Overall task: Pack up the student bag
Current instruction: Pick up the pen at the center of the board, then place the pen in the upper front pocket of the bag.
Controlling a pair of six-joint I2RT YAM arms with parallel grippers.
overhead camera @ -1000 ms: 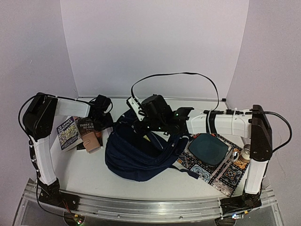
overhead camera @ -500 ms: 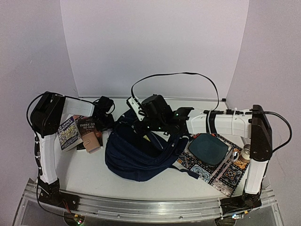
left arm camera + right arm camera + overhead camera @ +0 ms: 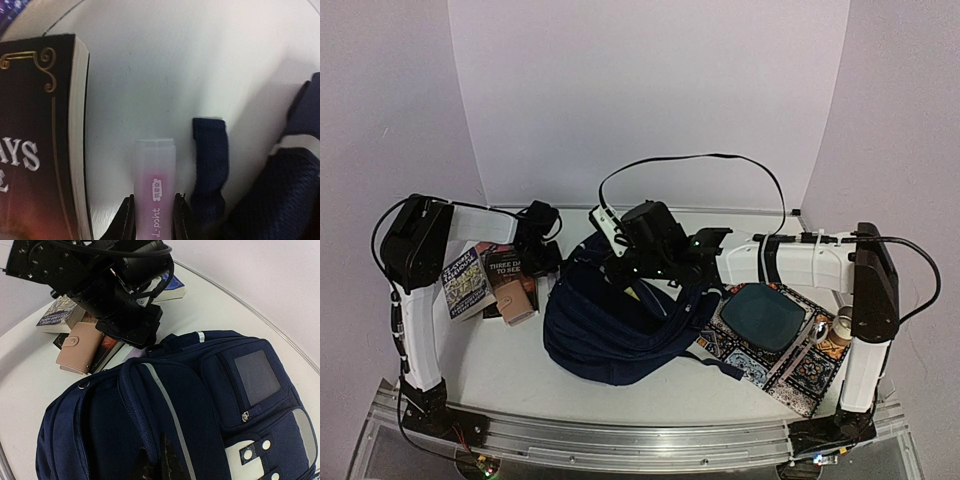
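Between left hand's fingers: pink pen sat pinched, lower end cut off.
Right hand: was pressed together, mostly cropped.
Student bag: looked navy, white-striped, grey-panelled.

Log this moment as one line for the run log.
left end effector: clamped on pink marker beside book | right end effector: pinching student bag

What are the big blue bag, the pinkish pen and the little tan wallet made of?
The student bag looks like matte navy woven fabric: weave and stitched seams show; its pale stripe looks like shinier tape. The pen seems frosted translucent plastic, pink showing through. The wallet looks like smooth tan leather or imitation, with a round snap.
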